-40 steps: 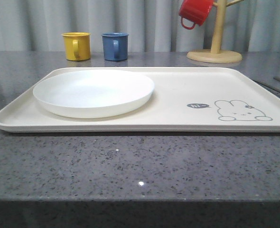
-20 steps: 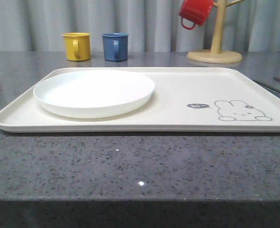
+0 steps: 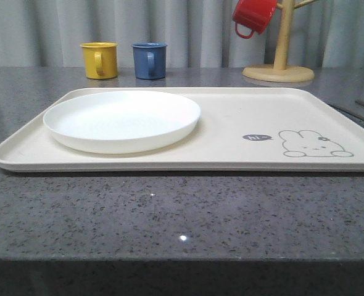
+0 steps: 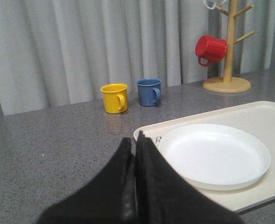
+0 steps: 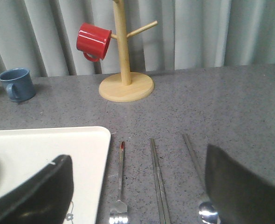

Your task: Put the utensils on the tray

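Utensils lie on the grey desk (image 3: pixel 169 209) just right of the tray (image 3: pixel 231 151): fork (image 5: pixel 120 186) nearest the rim, chopsticks (image 5: pixel 158 182) in the middle, spoon (image 5: pixel 200 186) furthest right, all side by side and apart. Over them the right gripper (image 5: pixel 137 196) has its fingers (image 5: pixel 237 186) spread wide, holding nothing. At the tray's left end, the left gripper (image 4: pixel 135 154) has its fingers pressed together, empty. On the tray's left half sits the white plate (image 3: pixel 121 120). Further back stand a yellow mug (image 3: pixel 100 60) and blue mug (image 3: pixel 150 60), and right of them a wooden rack (image 3: pixel 279 61) carrying a red mug (image 3: pixel 253 15).
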`<action>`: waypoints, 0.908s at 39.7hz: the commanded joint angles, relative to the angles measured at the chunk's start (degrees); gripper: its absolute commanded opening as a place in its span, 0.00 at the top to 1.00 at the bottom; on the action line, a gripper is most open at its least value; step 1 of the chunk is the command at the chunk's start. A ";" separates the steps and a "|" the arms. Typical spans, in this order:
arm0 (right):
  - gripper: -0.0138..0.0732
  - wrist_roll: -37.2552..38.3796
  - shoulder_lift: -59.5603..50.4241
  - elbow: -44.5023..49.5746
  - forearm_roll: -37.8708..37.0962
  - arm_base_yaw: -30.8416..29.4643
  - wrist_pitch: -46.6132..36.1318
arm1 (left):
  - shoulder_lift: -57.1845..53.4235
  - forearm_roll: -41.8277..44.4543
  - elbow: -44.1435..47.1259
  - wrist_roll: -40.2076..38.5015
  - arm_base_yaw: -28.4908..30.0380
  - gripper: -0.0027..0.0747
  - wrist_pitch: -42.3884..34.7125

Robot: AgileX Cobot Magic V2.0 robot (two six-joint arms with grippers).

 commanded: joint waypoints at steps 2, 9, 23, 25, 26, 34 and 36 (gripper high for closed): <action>0.15 -0.44 0.64 -2.04 0.14 -0.35 -4.52 | 0.69 -0.74 -0.98 -0.41 0.07 0.99 -5.14; 0.15 -0.44 0.64 -2.04 0.14 -0.35 -4.52 | 0.69 -0.74 0.18 -0.41 0.07 0.99 -5.16; 0.15 -0.44 0.64 -2.04 0.14 -0.35 -4.52 | 0.69 -0.74 0.57 -0.41 0.07 0.99 -5.05; 0.15 -0.44 0.64 -2.04 0.14 -0.35 -4.52 | 0.69 -0.74 0.57 -0.41 0.07 0.99 -5.05; 0.15 -0.44 0.64 -2.04 0.14 -0.35 -4.52 | 0.69 -0.74 0.57 -0.41 0.07 0.99 -5.05; 0.15 -0.44 0.64 -2.04 0.14 -0.35 -4.82 | 0.69 -0.74 0.57 -0.41 0.07 0.99 -5.05; 0.15 -0.44 0.64 -2.04 0.14 -0.35 -4.55 | 0.69 -0.74 0.57 -0.41 0.07 0.99 -5.05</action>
